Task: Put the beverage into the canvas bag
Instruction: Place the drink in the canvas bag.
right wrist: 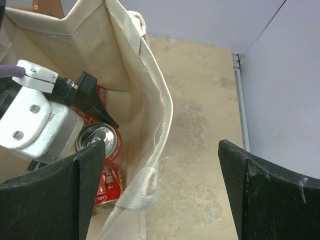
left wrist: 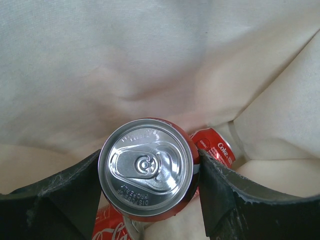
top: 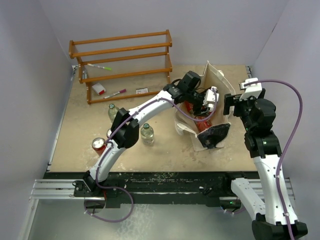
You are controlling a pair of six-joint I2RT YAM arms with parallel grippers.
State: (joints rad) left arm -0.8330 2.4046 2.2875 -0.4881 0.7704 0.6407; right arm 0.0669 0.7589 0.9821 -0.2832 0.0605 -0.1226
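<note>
Worktop (top: 170, 145): tan, mottled; wooden rack (top: 120, 38) far left
Walls (top: 150, 20): plain, pale
Left hand (left wrist: 150, 167): gripping red can (left wrist: 147, 170) inside canvas bag (right wrist: 125, 65)
Right hand (right wrist: 160, 150): wide

Cream canvas bag (right wrist: 145, 75), red silver-topped can (left wrist: 147, 167), orange rack (top: 125, 74), tan table (top: 75, 145)

**Red soda can (left wrist: 147, 167) held upright inside an open canvas bag (top: 216, 82)**

The canvas bag is a cream cloth tote standing on the right half of the desk (top: 165, 150). Its mouth gapes open upward. The far wall stands tall, and the near side is slumped, showing a black printed panel. A cream strap handle hangs over the rim.

The soda can is red with a silver top and an unopened pull tab facing up. It sits within the bag's cream walls, clasped on both sides by the left gripper (left wrist: 150, 172). Other red cans (left wrist: 215, 147) lie on their sides just beneath and beside it.
</note>
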